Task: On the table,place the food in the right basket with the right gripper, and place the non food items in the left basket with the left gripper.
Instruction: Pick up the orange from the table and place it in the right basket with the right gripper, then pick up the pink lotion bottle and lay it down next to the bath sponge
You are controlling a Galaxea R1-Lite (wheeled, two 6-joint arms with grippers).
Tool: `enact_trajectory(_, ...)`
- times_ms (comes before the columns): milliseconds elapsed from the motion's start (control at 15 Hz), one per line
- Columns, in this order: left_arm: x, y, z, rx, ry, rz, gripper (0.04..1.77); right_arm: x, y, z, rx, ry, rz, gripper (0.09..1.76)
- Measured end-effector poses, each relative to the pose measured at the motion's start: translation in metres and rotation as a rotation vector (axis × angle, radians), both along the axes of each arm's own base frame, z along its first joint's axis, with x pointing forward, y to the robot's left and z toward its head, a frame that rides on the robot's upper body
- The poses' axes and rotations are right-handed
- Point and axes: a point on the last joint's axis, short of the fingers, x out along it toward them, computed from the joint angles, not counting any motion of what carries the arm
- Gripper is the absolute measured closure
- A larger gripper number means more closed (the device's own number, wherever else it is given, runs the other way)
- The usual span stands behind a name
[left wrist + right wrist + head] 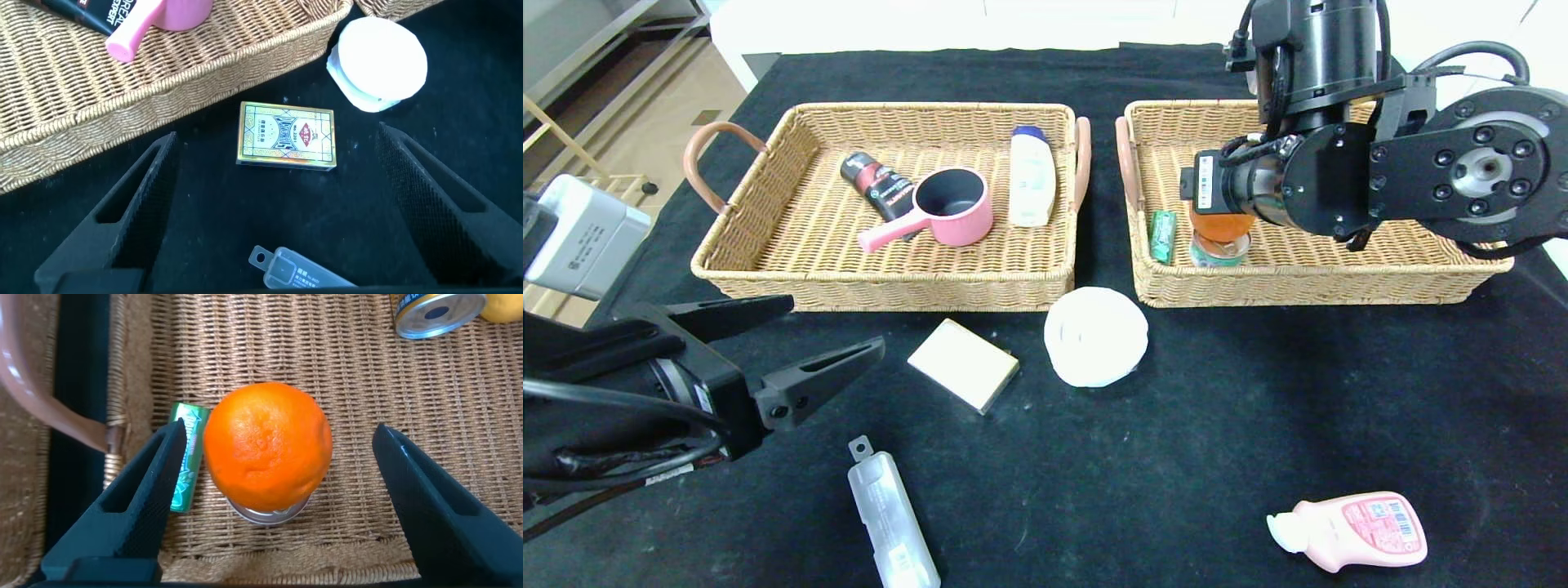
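Observation:
The orange (267, 445) rests on top of a small tin (265, 514) inside the right basket (1339, 278), with the green gum pack (188, 461) beside them. My right gripper (279, 431) hangs over the orange, open, its fingers apart from it on either side. My left gripper (837, 325) is open and empty low over the table (1176, 425) at front left. The beige box (287, 135) lies just beyond its fingertips. The white tub (1096, 336), translucent case (892, 514) and pink bottle (1356, 531) lie on the cloth.
The left basket (890, 286) holds a black tube (878, 186), a pink pot (952, 208) and a white bottle (1031, 175). A second can (437, 312) and something yellow (502, 304) lie farther in the right basket.

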Motion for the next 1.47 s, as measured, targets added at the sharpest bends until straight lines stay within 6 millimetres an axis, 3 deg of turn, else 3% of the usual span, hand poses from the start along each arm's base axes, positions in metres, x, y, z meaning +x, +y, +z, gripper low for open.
enact_trajectory(200, 0.0, 0.0, 0.0, 0.0, 0.002, 0.0, 0.09, -0.014, 0.003, 0.007, 0.021, -0.007, 0.023, 0.18)
enact_trajectory(600, 0.001, -0.002, -0.003, 0.004, 0.014, -0.011, 0.09, -0.061, -0.005, -0.009, 0.059, 0.073, 0.064, 0.16)
enact_trajectory(1467, 0.005, -0.011, -0.015, 0.021, 0.061, -0.05, 0.09, -0.162, -0.078, -0.051, 0.398, 0.463, -0.048, 0.15)
